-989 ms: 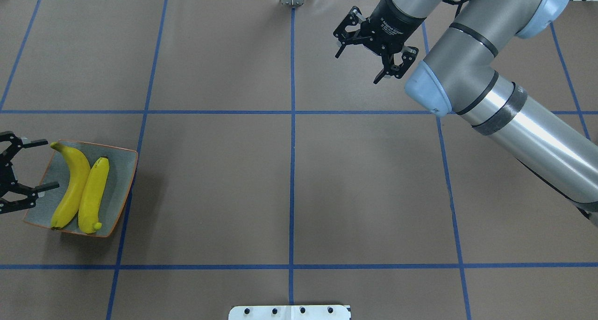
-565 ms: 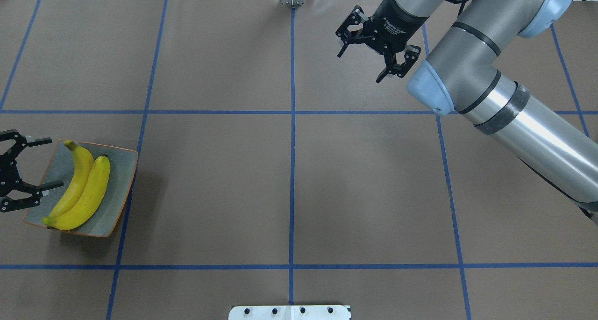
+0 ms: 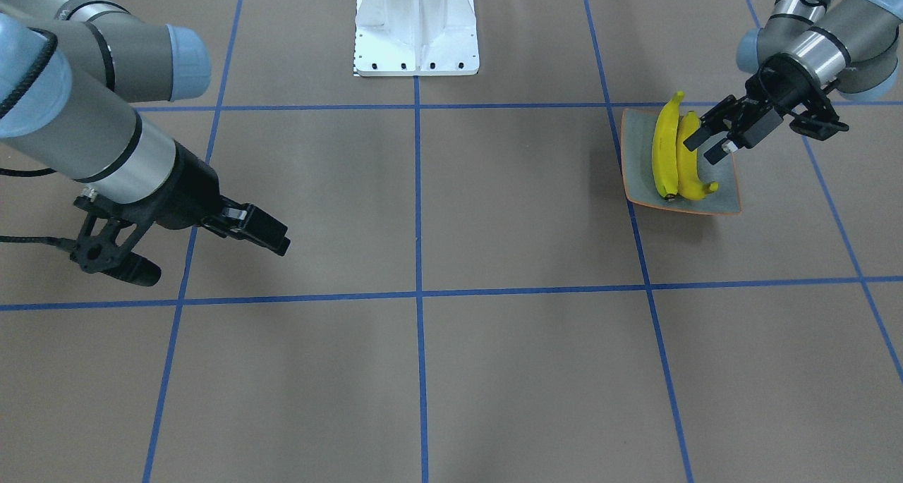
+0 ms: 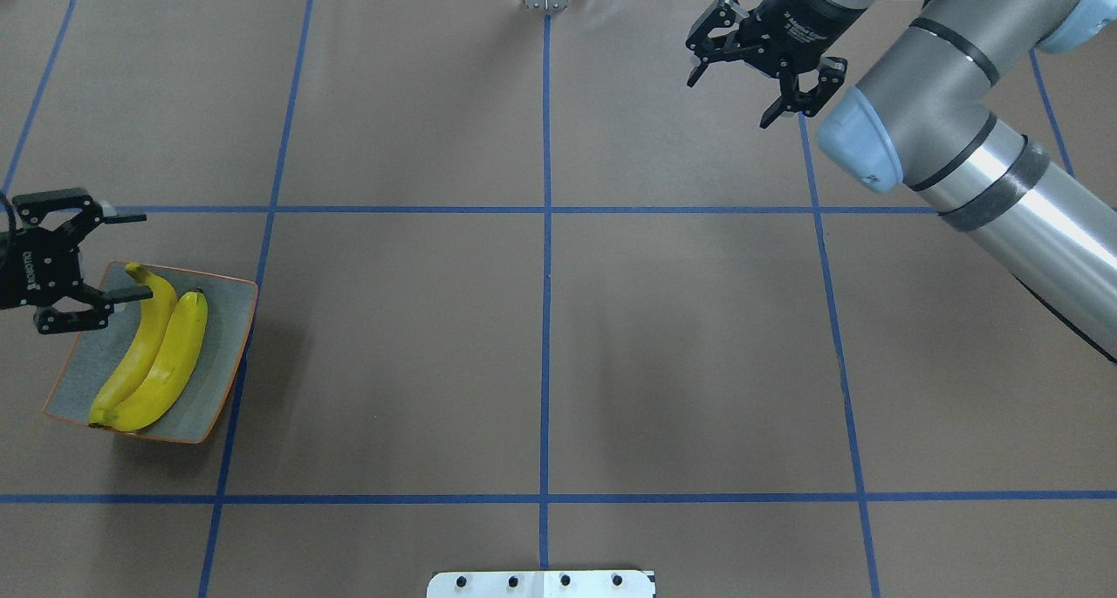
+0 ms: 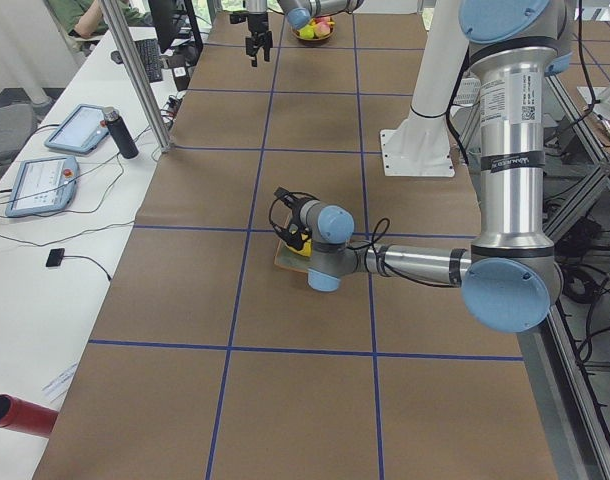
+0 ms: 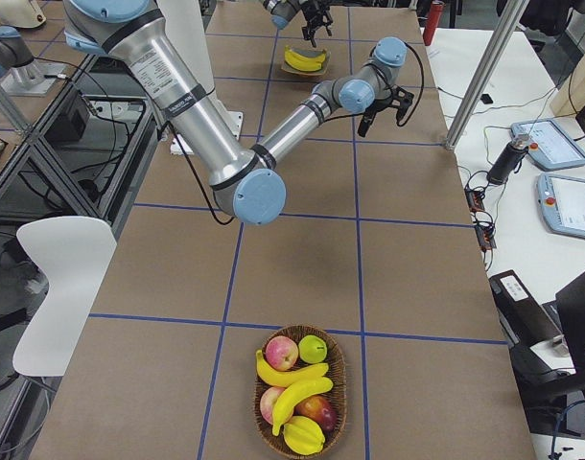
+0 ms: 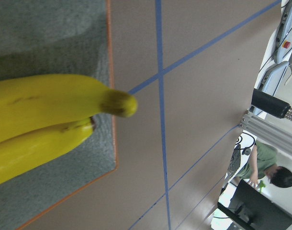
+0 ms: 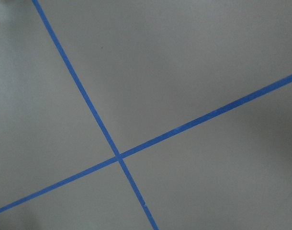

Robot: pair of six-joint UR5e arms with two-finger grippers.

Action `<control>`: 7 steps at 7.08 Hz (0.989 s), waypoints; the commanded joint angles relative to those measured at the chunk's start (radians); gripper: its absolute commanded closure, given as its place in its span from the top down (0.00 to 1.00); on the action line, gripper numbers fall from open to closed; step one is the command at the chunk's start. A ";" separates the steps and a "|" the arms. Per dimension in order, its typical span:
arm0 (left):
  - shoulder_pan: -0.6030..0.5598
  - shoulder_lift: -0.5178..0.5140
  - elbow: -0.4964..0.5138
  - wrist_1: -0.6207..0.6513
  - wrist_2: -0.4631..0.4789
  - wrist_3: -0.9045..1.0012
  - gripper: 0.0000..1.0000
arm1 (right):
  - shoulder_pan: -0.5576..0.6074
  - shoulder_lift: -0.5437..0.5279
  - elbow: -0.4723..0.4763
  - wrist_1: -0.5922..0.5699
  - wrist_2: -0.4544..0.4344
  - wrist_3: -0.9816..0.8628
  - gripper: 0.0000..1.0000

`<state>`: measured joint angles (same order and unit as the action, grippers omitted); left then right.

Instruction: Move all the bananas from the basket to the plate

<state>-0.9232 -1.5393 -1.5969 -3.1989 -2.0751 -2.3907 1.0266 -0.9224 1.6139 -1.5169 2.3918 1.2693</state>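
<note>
Plainly, the next pick turns on the basket (image 6: 342, 383), which sits at the surface's right edge, outside the overhead view. The right arm (image 4: 925, 74) is the nearer one. Its jaws are spread wide and empty above the far edge, right of the middle, so the basket lies off toward the right edge and somewhat back toward the robot's edge from them. The bananas (image 6: 302, 395) in it lie stacked, long axes running roughly between the robot's edge and the far edge (a judgement from one side view), so the jaws would likely need to close across that line. I count two clear ones there, plus a third yellow piece I cannot name, among about four round fruits (image 6: 281, 352). Two more bananas (image 4: 170, 353) lie touching, side by side, diagonally on the single plate (image 4: 222, 353) near the left edge. The left arm's (image 3: 822, 42) jaws hang apart and empty over its far left corner.
</note>
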 commanded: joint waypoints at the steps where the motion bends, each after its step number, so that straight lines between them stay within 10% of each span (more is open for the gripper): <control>1: -0.133 -0.128 -0.020 0.305 -0.158 0.436 1.00 | 0.073 -0.082 -0.002 -0.003 0.000 -0.194 1.00; 4: -0.146 -0.232 -0.076 0.641 -0.186 0.748 1.00 | 0.221 -0.283 -0.002 -0.005 -0.005 -0.680 1.00; 7: -0.169 -0.306 -0.077 0.715 -0.235 0.749 1.00 | 0.378 -0.502 -0.022 -0.061 -0.185 -1.304 1.00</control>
<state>-1.0893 -1.8286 -1.6727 -2.4979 -2.3033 -1.6443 1.3480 -1.3540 1.6000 -1.5383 2.2918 0.2057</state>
